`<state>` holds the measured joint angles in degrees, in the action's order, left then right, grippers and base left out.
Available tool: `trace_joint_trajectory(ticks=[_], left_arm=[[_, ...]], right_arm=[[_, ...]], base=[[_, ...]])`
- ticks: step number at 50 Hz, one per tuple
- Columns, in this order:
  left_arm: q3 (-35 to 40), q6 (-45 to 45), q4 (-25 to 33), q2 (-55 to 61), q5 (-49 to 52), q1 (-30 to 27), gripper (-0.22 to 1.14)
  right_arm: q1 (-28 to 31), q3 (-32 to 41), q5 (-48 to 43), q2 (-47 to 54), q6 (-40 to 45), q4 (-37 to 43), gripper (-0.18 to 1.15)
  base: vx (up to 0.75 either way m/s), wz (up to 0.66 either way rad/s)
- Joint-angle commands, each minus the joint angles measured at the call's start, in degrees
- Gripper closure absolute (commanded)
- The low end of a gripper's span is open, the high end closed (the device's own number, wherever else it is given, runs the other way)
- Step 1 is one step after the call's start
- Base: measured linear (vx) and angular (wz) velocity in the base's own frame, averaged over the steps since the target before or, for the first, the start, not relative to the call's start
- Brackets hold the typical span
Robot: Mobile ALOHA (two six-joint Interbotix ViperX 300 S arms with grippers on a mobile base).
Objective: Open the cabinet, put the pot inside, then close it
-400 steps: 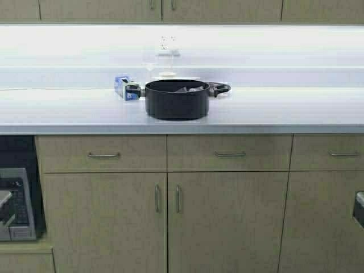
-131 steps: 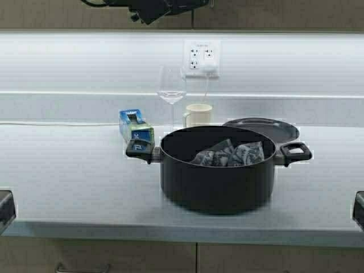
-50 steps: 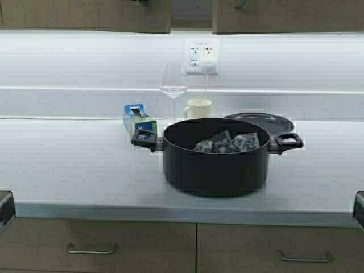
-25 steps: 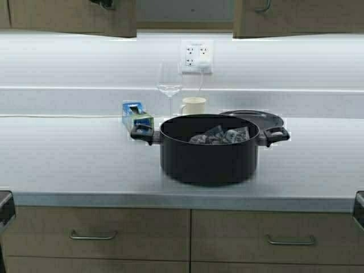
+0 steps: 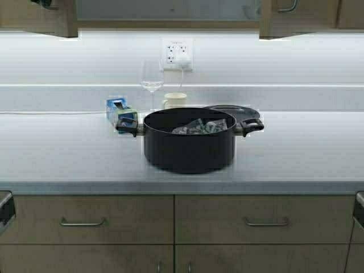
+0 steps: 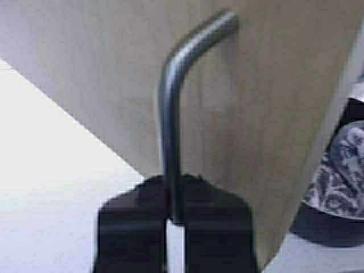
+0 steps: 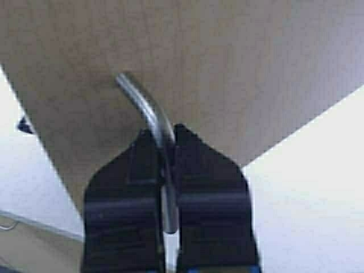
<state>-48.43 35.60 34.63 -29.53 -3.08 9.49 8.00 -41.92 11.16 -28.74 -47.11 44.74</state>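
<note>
The matte-black pot (image 5: 189,142) stands on the countertop (image 5: 68,153), patterned packets inside it. Above, the cabinet's two tan doors stand swung apart, the left door (image 5: 42,20) and the right door (image 5: 296,20), with the pale interior (image 5: 170,10) showing between them. My left gripper (image 6: 175,187) is shut on the left door's metal bar handle (image 6: 169,125). In the same way my right gripper (image 7: 165,142) is shut on the right door's bar handle (image 7: 145,105). Both arms are raised, almost wholly above the high view's top edge.
Behind the pot are a wine glass (image 5: 152,79), a pale mug (image 5: 175,100), a flat dark lid (image 5: 230,109) and a blue box (image 5: 119,111). A wall outlet (image 5: 177,54) sits above them. Drawers (image 5: 85,219) with bar handles run under the counter.
The robot has backed away, so the counter and pot look smaller and sit further left. Both cabinet doors have swung wider apart, exposing more of the interior.
</note>
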Motion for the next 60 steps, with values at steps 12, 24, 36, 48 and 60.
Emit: trace_joint_trajectory(ticks=[12, 24, 36, 48, 60], left_arm=[[2.5, 1.1, -2.9, -2.7, -1.0, 0.0, 0.37], [1.5, 0.8, -3.2, -5.9, 4.0, -0.4, -0.09], [0.7, 1.3, -3.3, -10.7, 11.9, -0.3, 0.25], [2.9, 1.1, -3.3, -10.1, 14.0, 9.3, 1.00], [8.5, 0.5, -3.3, 0.4, 4.7, 21.0, 0.89]], right_arm=[[-8.6, 3.2, 6.5, 2.9, 3.0, -1.9, 0.13], [-10.6, 0.9, 13.7, -2.6, 4.8, -5.9, 0.00], [-10.3, -1.7, 19.1, -11.8, 9.2, -13.0, 0.32], [0.9, -0.4, 18.6, -14.2, 11.7, -12.4, 1.01], [18.2, 3.8, 5.7, -5.3, 13.3, -11.5, 0.90]], base=[[-0.12, 0.05], [-0.06, 0.06], [-0.03, 0.01], [0.00, 0.00], [0.00, 0.00]])
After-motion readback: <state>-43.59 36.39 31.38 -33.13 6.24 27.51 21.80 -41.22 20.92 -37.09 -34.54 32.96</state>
